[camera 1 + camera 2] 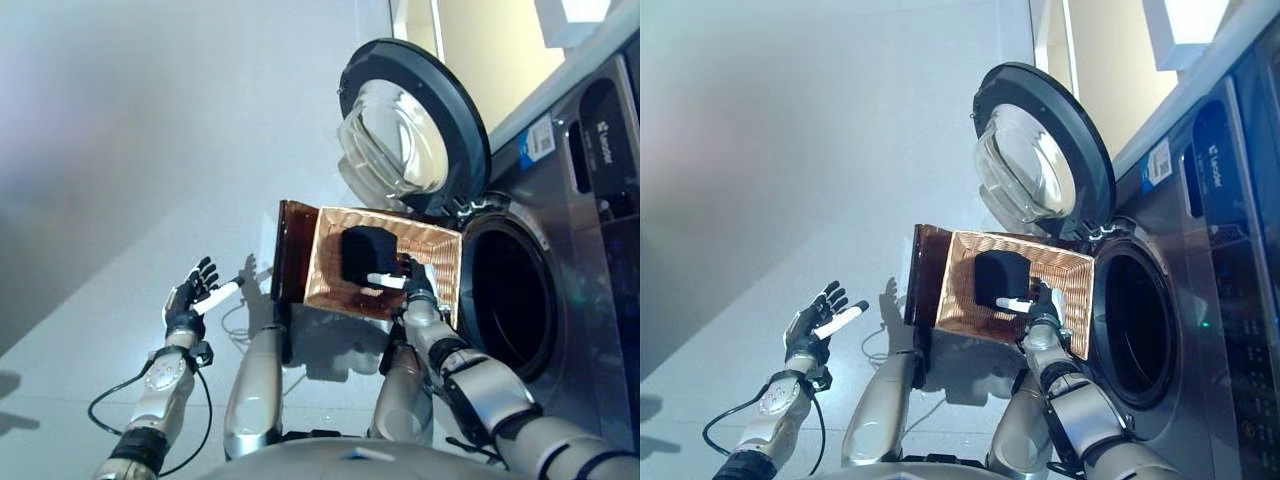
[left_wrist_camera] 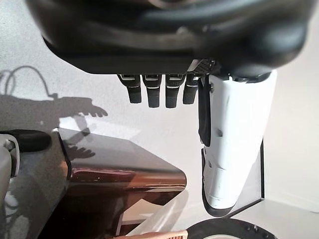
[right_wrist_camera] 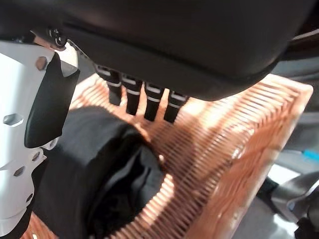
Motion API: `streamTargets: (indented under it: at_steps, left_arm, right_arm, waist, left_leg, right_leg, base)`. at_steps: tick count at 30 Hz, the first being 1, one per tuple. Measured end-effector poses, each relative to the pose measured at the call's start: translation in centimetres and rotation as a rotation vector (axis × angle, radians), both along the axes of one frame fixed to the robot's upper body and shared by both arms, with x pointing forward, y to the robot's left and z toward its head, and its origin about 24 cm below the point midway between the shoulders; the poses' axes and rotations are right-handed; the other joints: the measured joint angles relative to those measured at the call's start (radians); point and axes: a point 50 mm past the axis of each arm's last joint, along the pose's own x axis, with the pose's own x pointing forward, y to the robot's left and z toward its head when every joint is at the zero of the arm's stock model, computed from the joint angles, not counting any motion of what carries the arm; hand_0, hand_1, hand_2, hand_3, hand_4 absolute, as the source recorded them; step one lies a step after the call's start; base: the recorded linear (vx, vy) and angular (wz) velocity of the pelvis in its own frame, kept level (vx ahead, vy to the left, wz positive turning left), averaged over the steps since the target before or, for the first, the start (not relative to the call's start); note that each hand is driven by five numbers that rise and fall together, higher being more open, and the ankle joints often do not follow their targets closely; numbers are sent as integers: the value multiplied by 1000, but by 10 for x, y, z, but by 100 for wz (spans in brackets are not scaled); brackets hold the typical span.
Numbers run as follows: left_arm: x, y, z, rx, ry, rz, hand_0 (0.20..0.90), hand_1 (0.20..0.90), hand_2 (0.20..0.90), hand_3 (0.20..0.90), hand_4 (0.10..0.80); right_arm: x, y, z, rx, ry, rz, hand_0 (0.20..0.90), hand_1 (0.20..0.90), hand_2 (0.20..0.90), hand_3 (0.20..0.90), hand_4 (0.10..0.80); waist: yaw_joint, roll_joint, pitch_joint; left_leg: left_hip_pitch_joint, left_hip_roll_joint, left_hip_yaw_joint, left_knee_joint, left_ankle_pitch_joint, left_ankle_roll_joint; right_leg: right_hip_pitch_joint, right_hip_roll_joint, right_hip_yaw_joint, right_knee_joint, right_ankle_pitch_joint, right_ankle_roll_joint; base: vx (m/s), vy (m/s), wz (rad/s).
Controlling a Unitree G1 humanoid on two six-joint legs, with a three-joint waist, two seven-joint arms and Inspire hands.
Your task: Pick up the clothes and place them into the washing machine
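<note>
Woven wicker basket [image 1: 440, 262], ribbed; matt black cloth [image 1: 367, 252]; brushed-metal washer [image 1: 590, 290] with a glossy glass door [image 1: 395, 135].

laundry room | washing machine [image 1: 560, 290] | door [image 1: 410, 130] open | wicker basket [image 1: 335, 265]

Left hand [image 1: 187, 298] raised, fingers spread; right hand [image 1: 415, 283] extended, fingers straight.
</note>
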Motion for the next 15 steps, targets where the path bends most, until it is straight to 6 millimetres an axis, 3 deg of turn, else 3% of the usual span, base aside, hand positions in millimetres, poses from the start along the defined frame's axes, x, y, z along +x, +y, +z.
streamTargets:
  at_steps: [15]
  left_arm:
    - [-5,2,-3,23,20,-1,900,900,900,900,800]
  right_arm:
    - [0,4,-1,2,21,-21,900,900,900,900,800]
  waist:
    - [27,-1,0]
  left_leg:
    - [-5,0,-19,9,-1,-6]
  right_leg:
    - [17,-3,-22,1,0,-1]
  base:
    - [4,3,3]
